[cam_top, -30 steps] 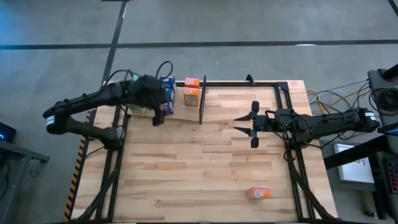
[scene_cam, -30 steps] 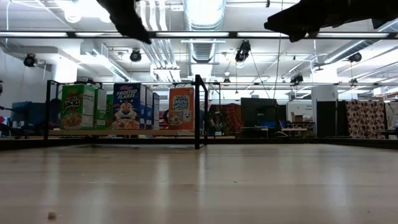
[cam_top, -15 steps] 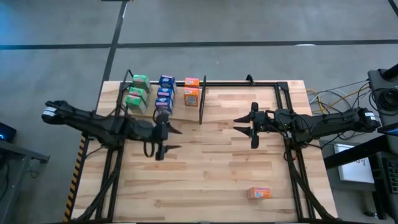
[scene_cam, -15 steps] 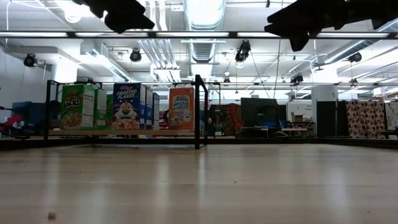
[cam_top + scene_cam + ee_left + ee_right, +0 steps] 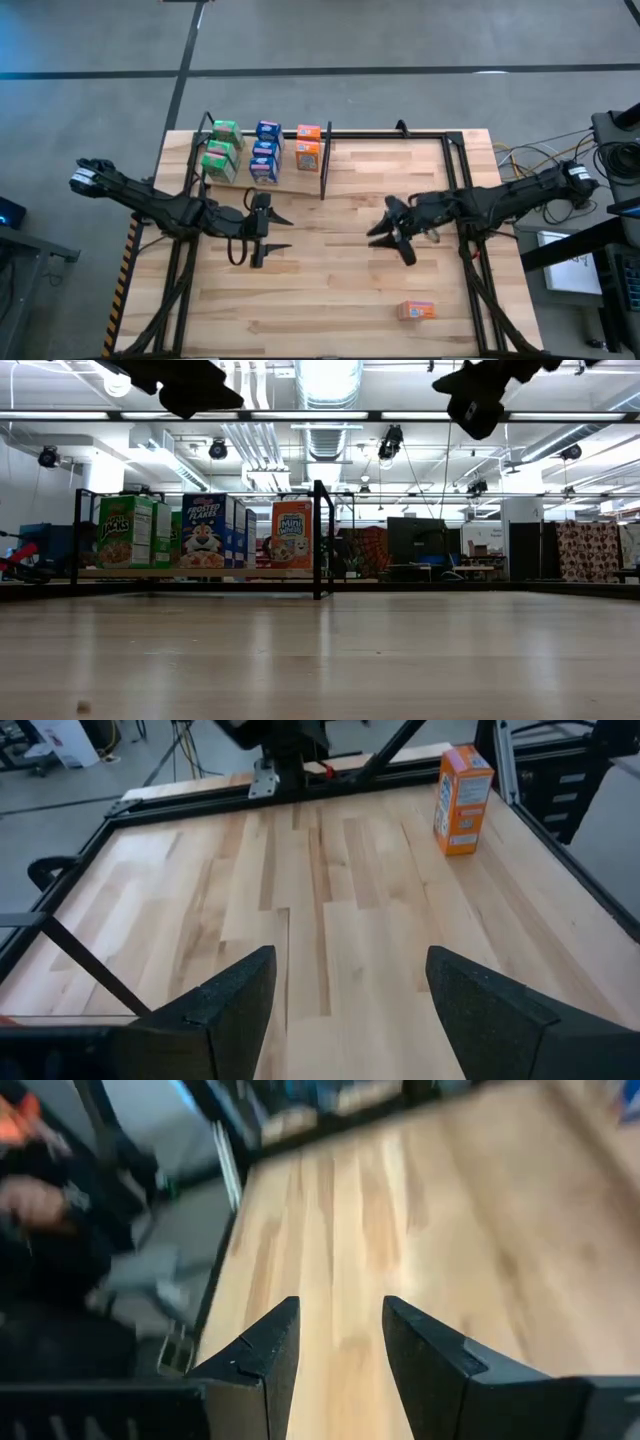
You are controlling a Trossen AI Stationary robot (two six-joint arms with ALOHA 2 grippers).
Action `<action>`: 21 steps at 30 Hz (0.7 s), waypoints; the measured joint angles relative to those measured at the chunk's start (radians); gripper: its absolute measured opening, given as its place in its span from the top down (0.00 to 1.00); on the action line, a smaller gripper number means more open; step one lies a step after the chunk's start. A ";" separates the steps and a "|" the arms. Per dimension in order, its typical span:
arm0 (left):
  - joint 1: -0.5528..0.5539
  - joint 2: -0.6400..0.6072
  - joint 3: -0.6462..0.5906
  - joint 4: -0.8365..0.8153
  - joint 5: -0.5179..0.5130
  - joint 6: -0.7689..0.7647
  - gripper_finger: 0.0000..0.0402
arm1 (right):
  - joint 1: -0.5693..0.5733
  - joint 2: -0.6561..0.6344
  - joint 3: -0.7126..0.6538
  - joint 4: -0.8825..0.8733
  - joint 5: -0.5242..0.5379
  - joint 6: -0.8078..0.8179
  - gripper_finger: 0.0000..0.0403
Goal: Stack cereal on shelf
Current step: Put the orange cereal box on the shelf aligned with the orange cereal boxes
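High view: shelf (image 5: 300, 186) at far left of table (image 5: 340, 290), black frame, upright divider rod (image 5: 324, 160) at its right end. On shelf, cereal in three short rows running near to far: green boxes (image 5: 220, 150) leftmost, blue boxes (image 5: 265, 150) in middle, orange boxes (image 5: 308, 146) just left of rod. Exact count per row hard to tell from above. One more orange box (image 5: 416, 310) lying alone near right front of table, well apart from shelf and from both arms

Left gripper (image 5: 272, 230) above table just near side of shelf, below blue row, fingers spread wide, nothing between them. Right gripper (image 5: 388, 232) over middle-right of table, pointing left and slightly nearward, fingers parted, holding nothing

Low view: green box (image 5: 128, 531), blue box (image 5: 207, 531) and orange box (image 5: 293, 533) standing upright side by side on shelf, printed fronts facing camera; both grippers only dark shapes at top edge

Left wrist view: open fingers (image 5: 230, 1005) over bare planks, lone orange box (image 5: 462, 786) standing upright far across table. Right wrist view: parted fingers (image 5: 262, 1355) over bare wood, table edge beyond, blurred
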 joint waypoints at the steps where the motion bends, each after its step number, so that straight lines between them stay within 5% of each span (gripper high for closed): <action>1: 0.000 -0.001 0.007 -0.013 0.000 0.000 0.40 | 0.017 0.025 0.040 -0.062 0.002 0.010 0.67; 13: 0.000 -0.006 0.070 -0.166 0.000 -0.010 0.40 | 0.144 0.311 0.469 -0.825 0.029 0.247 0.67; 21: 0.000 -0.011 0.073 -0.171 -0.013 -0.002 0.40 | 0.276 0.405 0.606 -1.052 0.018 0.322 0.67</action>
